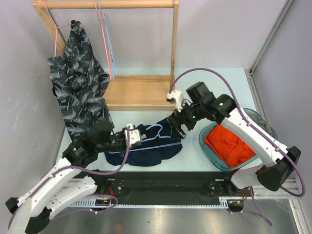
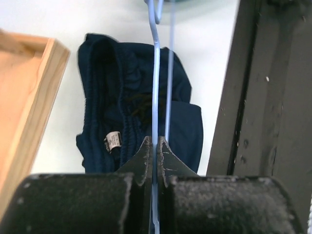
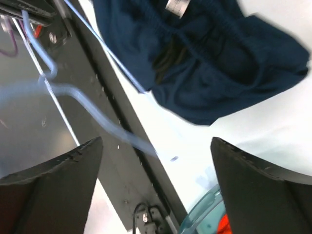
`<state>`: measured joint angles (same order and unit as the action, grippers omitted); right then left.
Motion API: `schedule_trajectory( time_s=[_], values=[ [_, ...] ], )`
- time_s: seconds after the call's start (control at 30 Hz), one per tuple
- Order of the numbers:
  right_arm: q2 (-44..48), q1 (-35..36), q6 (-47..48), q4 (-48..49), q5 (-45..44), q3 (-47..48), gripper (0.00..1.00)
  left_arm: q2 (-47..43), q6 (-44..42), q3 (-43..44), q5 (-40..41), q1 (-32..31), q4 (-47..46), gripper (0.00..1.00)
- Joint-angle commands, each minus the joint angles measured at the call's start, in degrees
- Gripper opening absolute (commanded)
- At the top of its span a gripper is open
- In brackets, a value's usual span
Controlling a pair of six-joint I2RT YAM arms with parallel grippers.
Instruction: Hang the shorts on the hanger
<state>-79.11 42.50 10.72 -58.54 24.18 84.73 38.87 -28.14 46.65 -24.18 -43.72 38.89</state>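
The shorts [image 1: 146, 151] lay in a crumpled navy heap on the pale tabletop [image 1: 214, 83], waistband bunched and the small white label [image 2: 113, 141] turned up. Across the shorts ran the hanger [image 2: 156, 73], its thin light-blue wire stretched over the fabric with the hook end pointing away from the left wrist camera. At the side of the shorts nearer the left arm, the left gripper [image 2: 155, 144] had its fingers [image 2: 170, 163] pressed together on the hanger's wire, pinching it well above the cloth. At the opposite side of the shorts hung the right gripper [image 3: 156, 141], its fingers [image 3: 258, 180] spread wide; a blurred length of the hanger crossed the gap between them without touching either one, as far as the right wrist view showed (the wire there was too smeared to be sure). Beyond the shorts, toward the back of the tabletop, stood a wooden rack [image 1: 141, 92], its base board close to the heap. From the rack's top rail hung pink hangers [image 1: 111, 63], and on the rail's left end a dark leaf-print garment [image 1: 80, 83] draped down to the tabletop beside the shorts. On the right-arm side of the shorts sat a teal basket [image 1: 209, 156] holding an orange garment [image 1: 229, 144], near the heap but not touching it.
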Motion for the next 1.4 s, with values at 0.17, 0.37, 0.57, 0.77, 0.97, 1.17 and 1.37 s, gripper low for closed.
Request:
schedule_trajectory(
  time_s=[0.17,0.37,0.57,0.77,0.97,1.17,1.37],
  values=[
    [8.0,-3.0,8.6,14.9,8.5,1.2,0.98,-0.8,15.7,0.0,-12.1,10.0,-8.2,0.00],
    [6.1,0.8,13.7,20.7,10.1,1.2,0.83,1.3,20.8,1.0,-15.0,12.2,-12.3,0.00],
    [3.3,5.0,15.6,21.4,10.4,1.3,0.66,1.4,21.8,0.8,-16.2,12.7,-13.4,0.00],
    [1.4,6.0,16.3,20.8,11.6,1.8,0.47,1.3,21.3,1.3,-15.4,13.2,-13.6,0.00],
    [1.2,5.0,17.5,20.0,11.3,1.7,0.00,0.8,21.2,1.5,-14.4,14.7,-12.2,0.07],
    [2.0,0.7,22.1,22.6,8.0,2.5,0.00,-0.7,25.9,2.4,-8.6,21.9,-10.5,0.76],
    [-0.5,-3.2,34.7,13.8,8.2,9.2,0.00,2.2,22.7,5.6,4.9,23.4,0.1,0.98]
  ],
)
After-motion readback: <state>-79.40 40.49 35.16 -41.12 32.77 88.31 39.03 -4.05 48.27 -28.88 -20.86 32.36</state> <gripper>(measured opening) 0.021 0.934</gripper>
